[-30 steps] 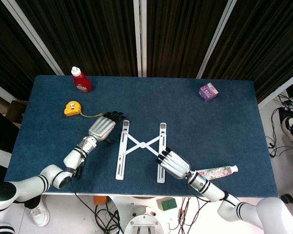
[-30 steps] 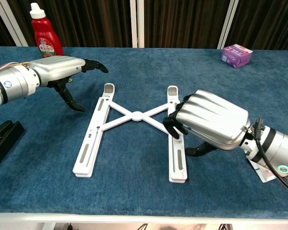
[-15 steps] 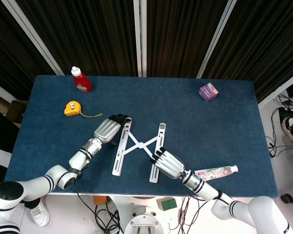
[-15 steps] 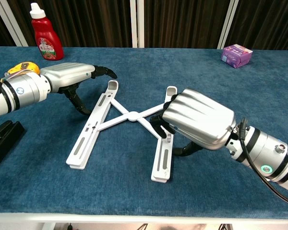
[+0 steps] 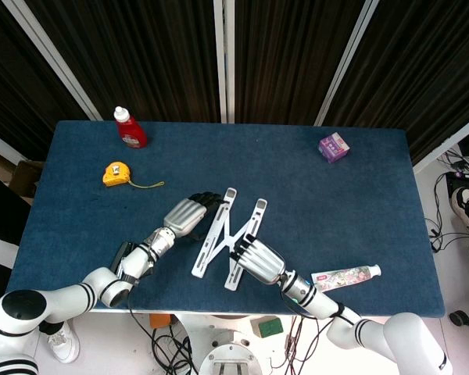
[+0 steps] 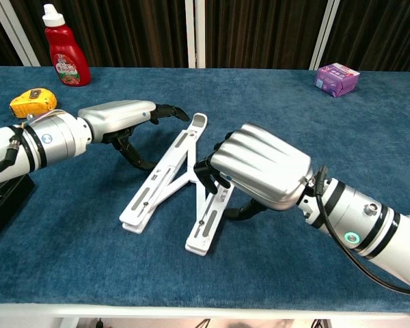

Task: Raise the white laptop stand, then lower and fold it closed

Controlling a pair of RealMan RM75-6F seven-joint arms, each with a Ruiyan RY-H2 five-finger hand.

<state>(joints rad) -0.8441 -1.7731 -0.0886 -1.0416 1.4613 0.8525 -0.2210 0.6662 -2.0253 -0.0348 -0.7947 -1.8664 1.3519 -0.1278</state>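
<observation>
The white laptop stand (image 5: pixel 219 232) lies flat on the blue table (image 5: pixel 336 211), turned at a slant, its two rails drawn close in a narrow X. My left hand (image 5: pixel 189 212) lies against the outer side of the left rail (image 6: pixel 165 171), fingertips (image 6: pixel 180 114) near the rail's far end and thumb spread below; it holds nothing. My right hand (image 5: pixel 256 260) grips the right rail (image 6: pixel 206 220), its fingers curled over the rail's middle in the chest view, where that hand (image 6: pixel 260 167) hides part of the rail.
A red ketchup bottle (image 5: pixel 130 127) and a yellow tape measure (image 5: pixel 115 173) sit at the far left. A purple box (image 5: pixel 334 147) is at the far right. A toothpaste tube (image 5: pixel 345 275) lies by the front edge. A black object (image 6: pixel 3 198) lies near my left forearm.
Both hands moved inward and pushed the rails together, so the stand went from a wide X to a narrow one. It also turned.
</observation>
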